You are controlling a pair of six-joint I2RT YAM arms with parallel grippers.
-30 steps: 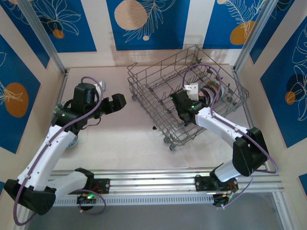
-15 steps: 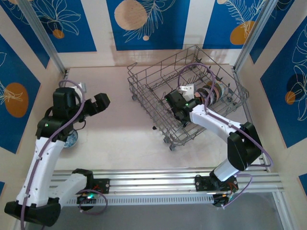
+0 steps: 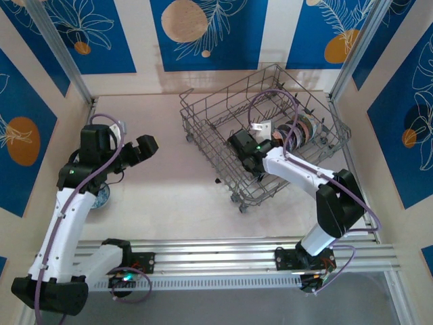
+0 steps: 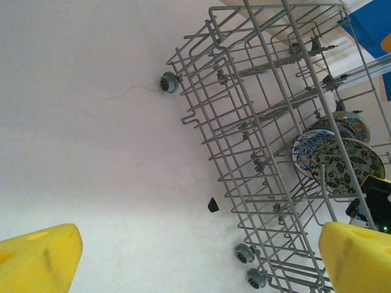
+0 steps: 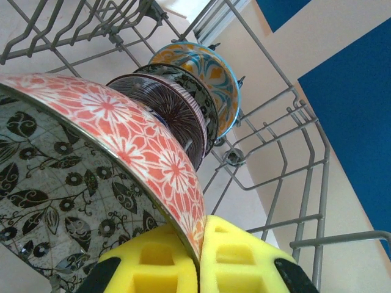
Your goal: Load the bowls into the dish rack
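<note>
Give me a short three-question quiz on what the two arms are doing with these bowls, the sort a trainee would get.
1. True or false: the left gripper is carrying a bowl.
2. What is the right gripper shut on? A: a wire of the rack. B: the rim of the red-flowered bowl. C: nothing.
3. Fill in: behind that bowl, ___ more bowls stand on edge in the dish rack.

Key
1. False: it is open and empty above the table.
2. B.
3. Three: the striped bowl, the dark patterned bowl and the orange-and-blue bowl.
</note>
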